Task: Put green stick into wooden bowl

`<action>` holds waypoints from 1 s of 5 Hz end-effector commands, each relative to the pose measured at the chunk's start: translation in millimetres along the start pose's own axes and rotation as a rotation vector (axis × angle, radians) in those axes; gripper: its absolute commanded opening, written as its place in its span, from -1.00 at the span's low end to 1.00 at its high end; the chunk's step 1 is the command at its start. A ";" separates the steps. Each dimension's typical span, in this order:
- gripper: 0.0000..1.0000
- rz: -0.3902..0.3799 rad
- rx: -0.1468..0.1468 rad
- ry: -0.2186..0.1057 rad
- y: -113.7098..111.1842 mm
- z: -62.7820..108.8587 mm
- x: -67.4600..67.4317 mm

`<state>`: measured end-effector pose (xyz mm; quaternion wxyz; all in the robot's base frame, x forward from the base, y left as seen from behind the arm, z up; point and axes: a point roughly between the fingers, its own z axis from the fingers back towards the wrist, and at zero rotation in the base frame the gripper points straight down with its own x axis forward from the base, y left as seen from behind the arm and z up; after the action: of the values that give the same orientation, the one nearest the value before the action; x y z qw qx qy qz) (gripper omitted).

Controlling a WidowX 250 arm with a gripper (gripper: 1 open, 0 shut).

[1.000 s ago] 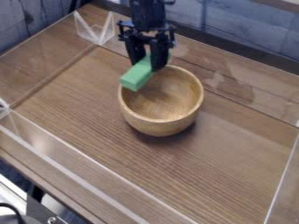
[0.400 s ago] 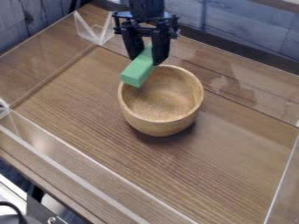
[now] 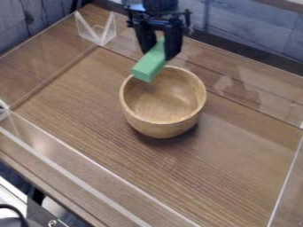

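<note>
Hanging over the far rim of the wooden bowl (image 3: pixel 164 103), the tool (image 3: pixel 158 55) stays clamped on the tilted green stick (image 3: pixel 149 65); clear walls (image 3: pixel 48 146) edge the worktop (image 3: pixel 71 97).

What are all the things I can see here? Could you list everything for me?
green stick: one, bright green, held tilted in the air above the far rim of the bowl, not yet inside it
wooden bowl: one, light tan, standing upright near the middle of the table, nothing in its hollow
table: one, brown wood grain, under everything
clear walls: see-through panels standing around the table's edges
clear stand: one, see-through, at the far left corner; what it is for I cannot tell
gripper: one, black, pointing down from above, shut on the upper end of the green stick
</note>
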<state>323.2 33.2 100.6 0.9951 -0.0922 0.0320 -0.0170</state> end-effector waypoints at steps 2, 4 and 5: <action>-1.00 0.000 0.030 -0.066 -24.5 -10.0 -3.9; -1.00 -0.156 0.027 -0.051 -15.3 -4.1 -15.0; -1.00 -0.163 0.025 -0.055 -14.4 -0.7 -20.8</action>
<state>300.0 16.2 85.9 0.9909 -0.0886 0.0262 -0.0983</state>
